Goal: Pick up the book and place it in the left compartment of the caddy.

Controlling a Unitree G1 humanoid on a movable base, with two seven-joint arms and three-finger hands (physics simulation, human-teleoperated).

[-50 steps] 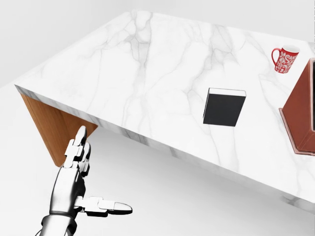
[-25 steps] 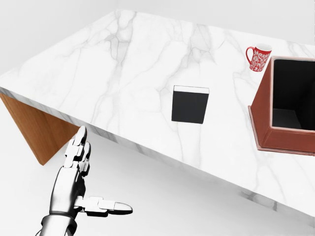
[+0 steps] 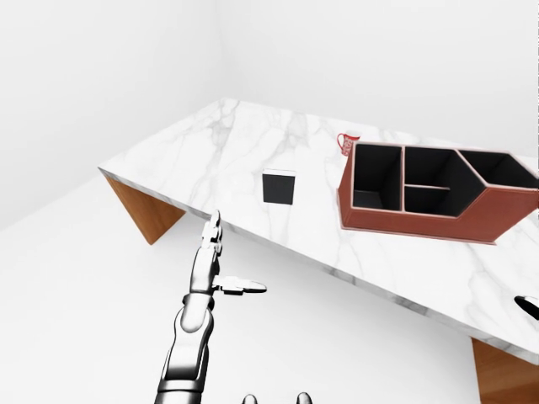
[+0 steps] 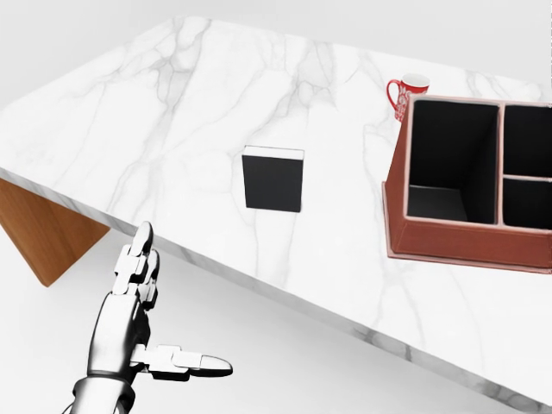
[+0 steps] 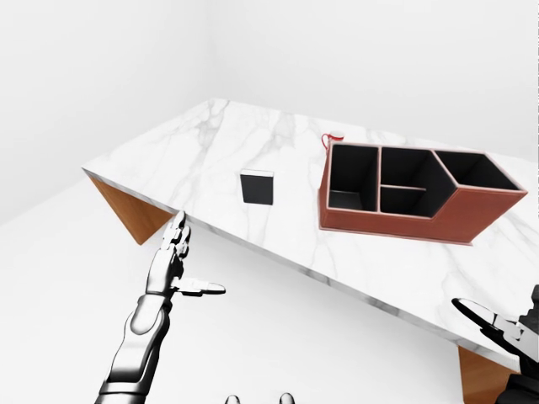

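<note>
**Task not yet begun: book untouched on table**

Book [image 4: 272, 178] found standing upright on the marble table [image 4: 155, 129], well apart from both hands and to the left of the caddy [image 4: 448, 241] in the head view. No contact with it. Caddy standing on the same table, its compartments dark and apparently empty; left compartment [image 4: 450, 159] open and unobstructed. Red mug [image 4: 405, 93] noted just beyond the caddy's upper left corner.

Left hand [image 4: 129, 319] held off the table edge, below the tabletop in the head view, fingers straight, thumb splayed sideways, nothing grasped. Right hand [image 5: 497, 324] only partly visible at the right-eye view's lower right edge; fingers appear extended and empty, though not fully shown.

Judged outstanding: reach, grasp, lift, carry, and placement. All steps remaining.
</note>
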